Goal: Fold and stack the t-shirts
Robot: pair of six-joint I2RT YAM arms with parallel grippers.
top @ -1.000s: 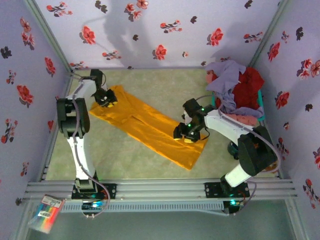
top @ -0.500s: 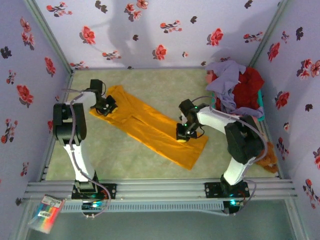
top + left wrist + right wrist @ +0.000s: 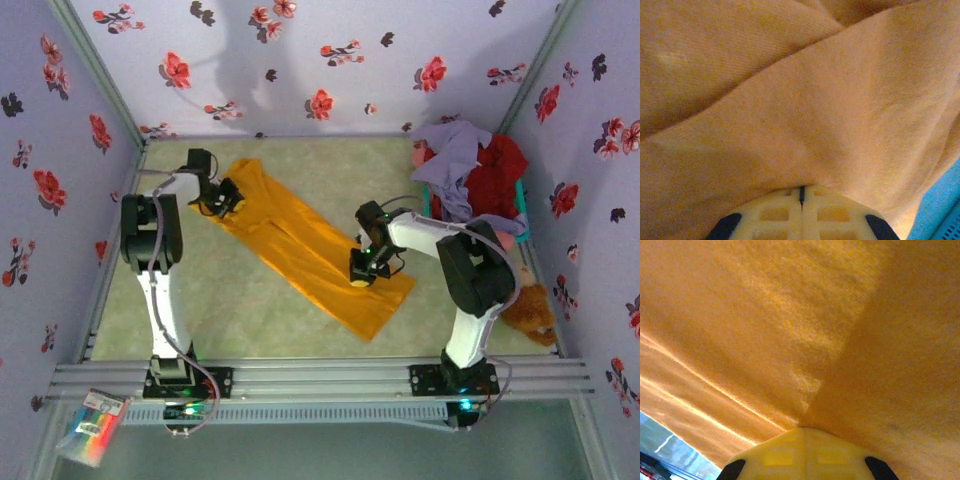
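The large orange-yellow t-shirt (image 3: pixel 300 250) lies as a long diagonal strip on the table, from far left to near right. My left gripper (image 3: pixel 226 200) is shut on its far left edge; up close the orange-yellow t-shirt (image 3: pixel 790 90) runs into the shut left gripper (image 3: pixel 801 192). My right gripper (image 3: pixel 362 274) is shut on the strip's right side; the orange-yellow t-shirt (image 3: pixel 805 320) meets the shut right gripper (image 3: pixel 800 429). A lavender t-shirt (image 3: pixel 455 160) and a red t-shirt (image 3: pixel 497 178) are heaped at the far right, with pink cloth (image 3: pixel 500 238) below them.
A teal basket (image 3: pixel 527 232) holds the heap against the right wall. A brown teddy bear (image 3: pixel 530 312) lies on the table right of my right arm. Flowered walls close in the table on three sides. A metal rail (image 3: pixel 320 378) runs along the near edge.
Both grippers have closed on the orange-yellow shirt; the left gripper moved right and farther away, the right one slightly left. The right arm swung aside, uncovering the teddy bear.
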